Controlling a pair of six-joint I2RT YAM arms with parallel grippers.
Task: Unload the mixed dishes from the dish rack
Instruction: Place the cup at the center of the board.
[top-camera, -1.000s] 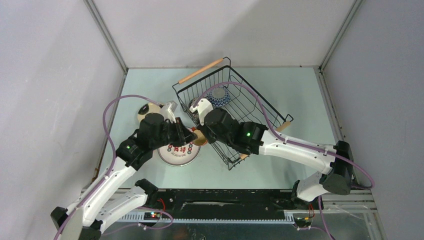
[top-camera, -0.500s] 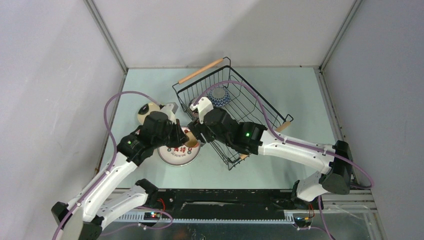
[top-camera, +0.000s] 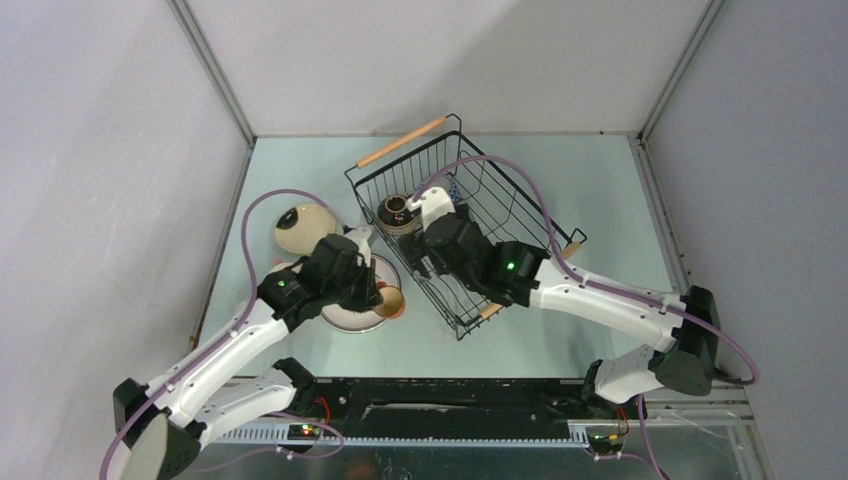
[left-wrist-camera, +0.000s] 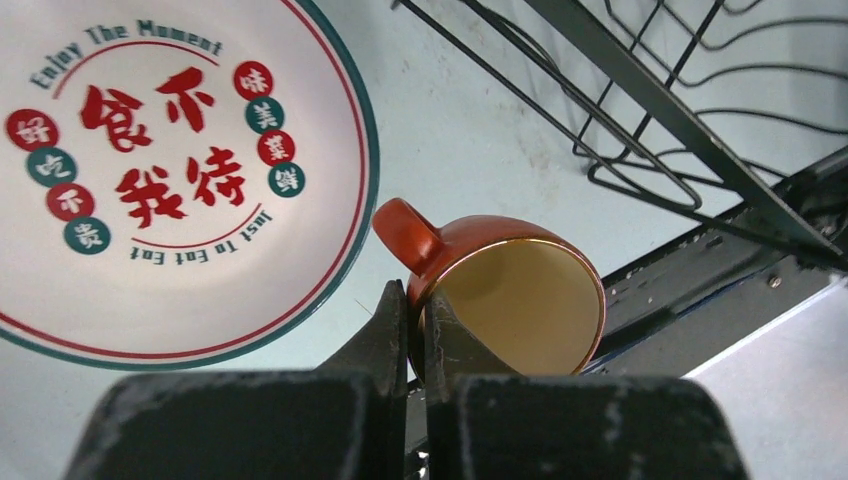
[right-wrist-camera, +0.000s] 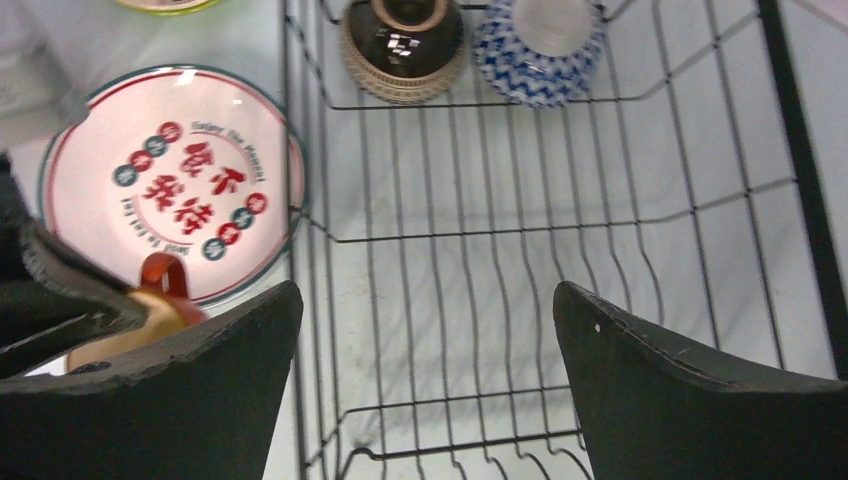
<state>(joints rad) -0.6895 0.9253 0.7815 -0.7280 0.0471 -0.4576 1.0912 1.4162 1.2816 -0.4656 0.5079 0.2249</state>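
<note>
Gleaming rust-orange outside and cream within, the handled ceramic mug (left-wrist-camera: 520, 290) is pinched by its rim in the closed left gripper (left-wrist-camera: 408, 300), just right of the green-rimmed white plate (left-wrist-camera: 150, 170); the right gripper (right-wrist-camera: 425, 300) gapes wide, empty, over the black wire dish rack (top-camera: 402, 141).

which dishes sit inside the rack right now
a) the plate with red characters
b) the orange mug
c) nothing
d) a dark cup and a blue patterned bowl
d: the right wrist view shows the dark cup and the blue patterned bowl side by side at one end of the rack, while the plate lies outside it and the left gripper pinches the orange mug.
</note>
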